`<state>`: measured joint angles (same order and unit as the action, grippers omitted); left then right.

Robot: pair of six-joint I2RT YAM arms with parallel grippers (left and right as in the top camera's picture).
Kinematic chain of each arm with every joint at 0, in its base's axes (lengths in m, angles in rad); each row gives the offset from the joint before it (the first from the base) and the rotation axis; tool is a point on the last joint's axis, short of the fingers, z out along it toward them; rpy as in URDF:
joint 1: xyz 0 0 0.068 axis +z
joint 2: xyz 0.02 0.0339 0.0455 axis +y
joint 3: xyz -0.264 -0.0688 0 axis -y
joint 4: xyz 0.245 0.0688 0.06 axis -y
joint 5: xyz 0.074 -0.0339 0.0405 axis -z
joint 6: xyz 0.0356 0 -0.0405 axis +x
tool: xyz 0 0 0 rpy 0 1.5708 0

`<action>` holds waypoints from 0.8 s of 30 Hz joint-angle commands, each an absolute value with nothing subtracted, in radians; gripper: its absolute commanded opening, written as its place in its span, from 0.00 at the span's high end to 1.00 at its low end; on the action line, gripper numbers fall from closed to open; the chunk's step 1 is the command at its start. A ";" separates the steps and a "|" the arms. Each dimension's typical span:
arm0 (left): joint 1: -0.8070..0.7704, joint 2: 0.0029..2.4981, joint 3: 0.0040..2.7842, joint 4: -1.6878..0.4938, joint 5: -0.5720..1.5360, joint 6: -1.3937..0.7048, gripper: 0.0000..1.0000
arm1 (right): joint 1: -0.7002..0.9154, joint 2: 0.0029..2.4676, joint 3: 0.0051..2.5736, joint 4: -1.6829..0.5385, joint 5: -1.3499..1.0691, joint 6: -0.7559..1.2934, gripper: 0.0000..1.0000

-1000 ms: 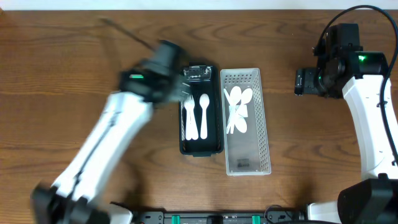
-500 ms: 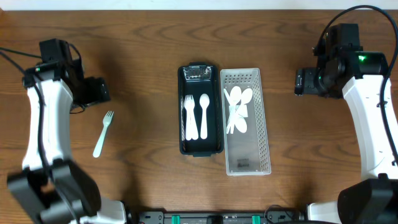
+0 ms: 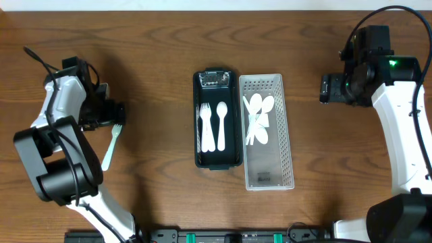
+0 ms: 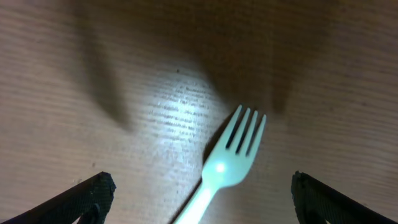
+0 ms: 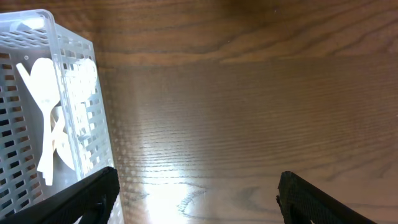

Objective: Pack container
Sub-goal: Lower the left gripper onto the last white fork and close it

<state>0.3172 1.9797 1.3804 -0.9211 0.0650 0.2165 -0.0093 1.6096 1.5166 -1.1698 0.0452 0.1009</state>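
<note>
Table (image 3: 162, 40): brown wood grain, lying under everything.
Right arm (image 3: 405, 128): white and black, well to the right of the black container.
Left arm (image 3: 61, 128): white and black, well to the left of the black container.
White basket (image 3: 287, 135): long perforated plastic bin, set right against the black container's right wall.
Black container (image 3: 218, 158): long open tray, mid-table, between the two arms.
Loose fork (image 3: 110, 145) (image 4: 233, 155): pale plastic, flat on the wood well left of the black container, roughly parallel to its long sides.
White spoons (image 3: 256, 118) (image 5: 43, 93): heaped in the basket's far half, just right of the black container.
Packed fork (image 3: 205, 125) and packed spoon (image 3: 221, 125): white, side by side inside the black container.
Left gripper (image 4: 205, 202): released, fingers spread wide either side of the loose fork's neck, not touching it, well left of the black container.
Right gripper (image 5: 199, 196): released, fingers spread wide with only bare wood between them, beyond the basket to the right of the black container.
</note>
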 commanded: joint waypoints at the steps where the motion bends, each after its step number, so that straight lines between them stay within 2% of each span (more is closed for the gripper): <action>1: 0.319 2.016 1.378 -0.914 0.070 0.255 0.08 | -0.014 1.609 1.516 -1.171 0.056 0.088 0.15; 24: 0.319 2.056 1.322 -0.865 0.032 0.281 0.14 | -0.014 1.609 1.516 -1.144 0.056 0.088 0.14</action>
